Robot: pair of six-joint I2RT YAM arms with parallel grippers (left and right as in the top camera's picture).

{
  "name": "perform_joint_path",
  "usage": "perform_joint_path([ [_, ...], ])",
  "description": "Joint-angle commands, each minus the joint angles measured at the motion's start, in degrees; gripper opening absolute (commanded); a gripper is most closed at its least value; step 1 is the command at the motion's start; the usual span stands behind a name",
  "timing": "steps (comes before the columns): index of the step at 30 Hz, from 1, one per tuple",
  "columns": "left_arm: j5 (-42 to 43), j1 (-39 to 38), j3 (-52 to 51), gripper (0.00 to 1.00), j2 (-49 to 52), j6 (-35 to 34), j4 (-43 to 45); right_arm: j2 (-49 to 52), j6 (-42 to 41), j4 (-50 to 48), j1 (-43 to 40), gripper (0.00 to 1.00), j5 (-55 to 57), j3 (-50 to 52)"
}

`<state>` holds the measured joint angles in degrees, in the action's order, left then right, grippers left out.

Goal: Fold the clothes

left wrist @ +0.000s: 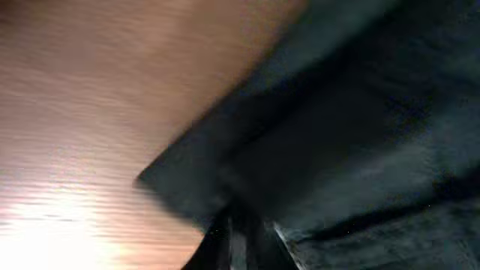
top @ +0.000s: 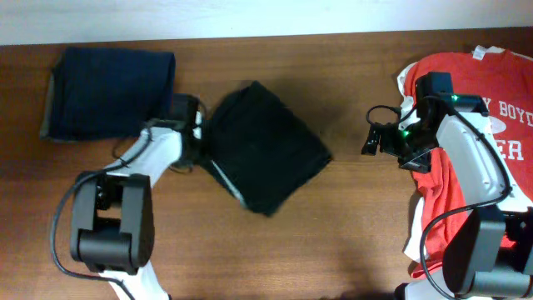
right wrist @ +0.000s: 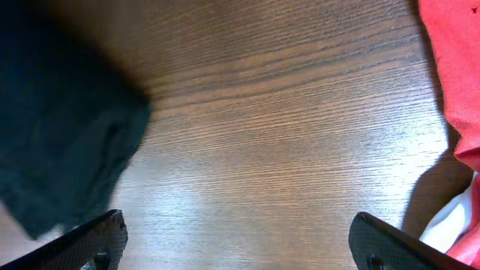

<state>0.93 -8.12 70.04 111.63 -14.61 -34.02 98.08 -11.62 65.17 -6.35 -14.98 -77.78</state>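
Note:
A black folded garment lies at the table's middle. My left gripper is at its left edge. In the blurred left wrist view the fingers sit close together, shut on the edge of the black garment. My right gripper is open and empty over bare wood, between the black garment and a red T-shirt with white lettering. In the right wrist view the open fingers frame bare table, with the black garment at the left and the red T-shirt at the right.
A folded navy garment lies at the back left. The red T-shirt lies crumpled along the right edge, partly under the right arm, with a white layer showing beneath it. The wooden table runs across the view.

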Motion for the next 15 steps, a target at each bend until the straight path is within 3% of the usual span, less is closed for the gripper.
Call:
perform_joint_path([
  [1,-5.44,3.13,13.99,0.25,2.19,1.16,-5.09,-0.22,0.24,-0.02,-0.07,0.98,0.68,-0.33],
  [3,1.73,1.38,29.86,0.31,0.66,1.36,-19.98,-0.20,0.24,-0.02,-0.07,0.98,0.68,-0.33],
  [4,3.74,0.42,32.72,0.34,0.22,1.22,-24.57,-0.22,0.26,-0.02,-0.07,0.98,0.68,-0.33],
  [5,5.62,-4.44,34.05,0.38,-0.52,1.16,-34.71,-0.22,0.24,-0.02,-0.07,0.98,0.68,-0.33],
  [6,5.53,-7.30,33.24,0.39,-0.39,1.18,-37.83,-0.20,0.24,-0.02,-0.07,0.98,0.68,-0.33],
  [8,6.43,-11.32,31.19,0.36,-0.39,1.16,-38.86,-0.22,0.24,-0.02,-0.07,0.98,0.68,-0.33],
  [10,6.80,-16.26,27.78,0.07,-0.39,1.16,-37.97,-0.22,0.24,-0.02,-0.07,0.98,0.68,-0.33],
  [11,6.82,-18.75,25.40,0.01,-0.37,0.46,-37.09,-0.20,0.24,-0.02,-0.07,0.98,0.68,-0.33],
  [15,6.84,-26.32,14.62,0.01,-0.37,0.44,-27.50,-0.22,0.26,-0.02,-0.07,0.98,0.68,-0.33],
])
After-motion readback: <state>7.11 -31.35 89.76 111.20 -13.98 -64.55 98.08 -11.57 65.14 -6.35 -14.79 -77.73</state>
